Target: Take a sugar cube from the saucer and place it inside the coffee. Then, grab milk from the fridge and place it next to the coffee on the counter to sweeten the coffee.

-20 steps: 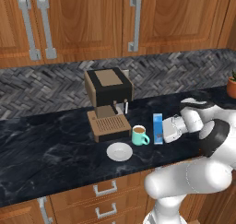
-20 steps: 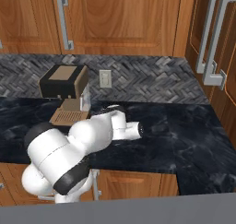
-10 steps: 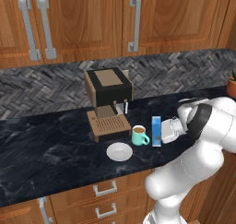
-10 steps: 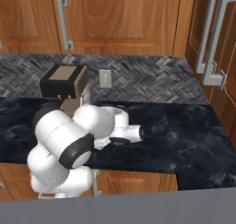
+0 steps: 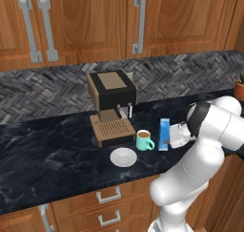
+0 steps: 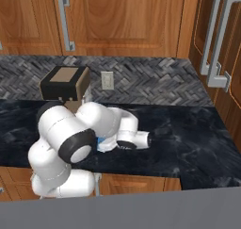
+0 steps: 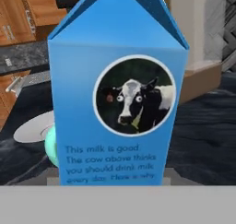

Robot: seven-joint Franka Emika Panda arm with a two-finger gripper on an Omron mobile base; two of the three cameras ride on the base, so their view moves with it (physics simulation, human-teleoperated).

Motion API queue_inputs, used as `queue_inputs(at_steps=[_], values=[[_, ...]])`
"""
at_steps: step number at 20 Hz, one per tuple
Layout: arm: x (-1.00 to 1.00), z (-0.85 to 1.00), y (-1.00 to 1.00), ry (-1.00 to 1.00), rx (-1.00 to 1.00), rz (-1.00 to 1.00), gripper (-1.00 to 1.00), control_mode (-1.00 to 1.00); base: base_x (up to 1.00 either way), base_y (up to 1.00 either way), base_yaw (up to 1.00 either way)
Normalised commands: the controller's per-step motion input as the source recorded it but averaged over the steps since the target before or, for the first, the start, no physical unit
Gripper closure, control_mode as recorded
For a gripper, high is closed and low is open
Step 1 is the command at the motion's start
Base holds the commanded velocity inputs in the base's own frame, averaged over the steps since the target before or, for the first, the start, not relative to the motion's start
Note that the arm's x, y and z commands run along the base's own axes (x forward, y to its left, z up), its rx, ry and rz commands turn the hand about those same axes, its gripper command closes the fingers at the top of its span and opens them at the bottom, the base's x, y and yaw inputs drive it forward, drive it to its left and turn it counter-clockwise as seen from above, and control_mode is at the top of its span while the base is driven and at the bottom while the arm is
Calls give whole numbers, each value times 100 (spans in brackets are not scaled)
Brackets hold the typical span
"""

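Since the earlier frames the white arm has drawn in and risen, and the blue gabled milk carton (image 5: 164,134) has stayed about in place beside the teal mug of coffee (image 5: 143,140). The carton stands upright on the black marble-look countertop (image 5: 43,154), just beside the mug on its right. The tool (image 5: 174,135) sits against the carton's right side; whether its jaws are clamped or apart cannot be told. The round white saucer (image 5: 123,157) lies in front of the mug, beside the brown-and-black coffee machine (image 5: 111,107).

Arm bent low, gripper (image 5: 172,136) level, jaw state unclear.
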Motion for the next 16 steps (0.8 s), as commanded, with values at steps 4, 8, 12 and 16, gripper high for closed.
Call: queue_inputs(at_steps=[4,8,12,16], values=[[-47,7,-1,-12,0,-2,-100,-100,0,0,0],[-60,15,-3,-18,0,-2,-100,-100,0,0,0],[-57,27,-5,-21,0,-6,-100,-100,0,0,0],[-44,45,-14,-27,0,-14,-100,-100,0,0,0]])
